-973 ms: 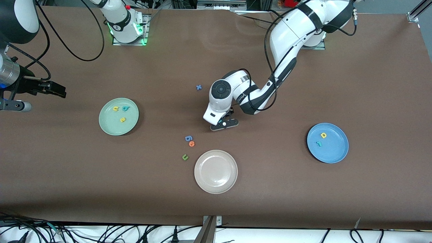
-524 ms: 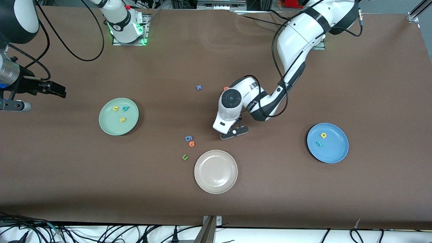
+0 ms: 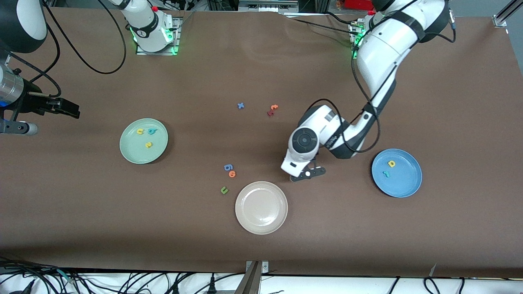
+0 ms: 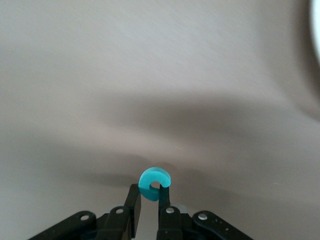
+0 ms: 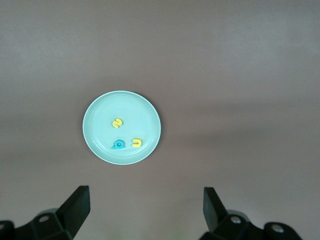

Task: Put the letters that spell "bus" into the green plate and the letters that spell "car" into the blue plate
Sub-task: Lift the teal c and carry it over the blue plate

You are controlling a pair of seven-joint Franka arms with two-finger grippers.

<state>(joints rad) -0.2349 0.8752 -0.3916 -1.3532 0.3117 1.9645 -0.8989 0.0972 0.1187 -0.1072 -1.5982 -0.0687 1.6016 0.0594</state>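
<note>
My left gripper [image 3: 306,173] is shut on the teal "c" [image 4: 154,182], which sticks out from between its fingertips in the left wrist view. It hangs over bare table between the beige plate and the blue plate [image 3: 403,184]. On the blue plate lie the yellow "a" [image 3: 391,163] and the teal "r" [image 3: 386,174]. The green plate [image 3: 135,152] holds the teal "b" [image 3: 152,131], the yellow "u" [image 3: 140,131] and the yellow "s" [image 3: 148,144]. My right gripper [image 3: 65,107] waits open, high over the right arm's end of the table, looking down on the green plate [image 5: 100,135].
A beige-white plate [image 3: 261,222] sits nearest the front camera, mid-table. Beside it lie a blue "g" [image 3: 228,167], an orange "o" [image 3: 232,174] and a green "u" [image 3: 224,190]. A blue "x" [image 3: 241,105] and an orange and dark red pair [image 3: 272,109] lie nearer the bases.
My left arm has carried the teal "c" from mid-table toward the blue plate, uncovering the orange and dark red pair. The right arm has not moved.
</note>
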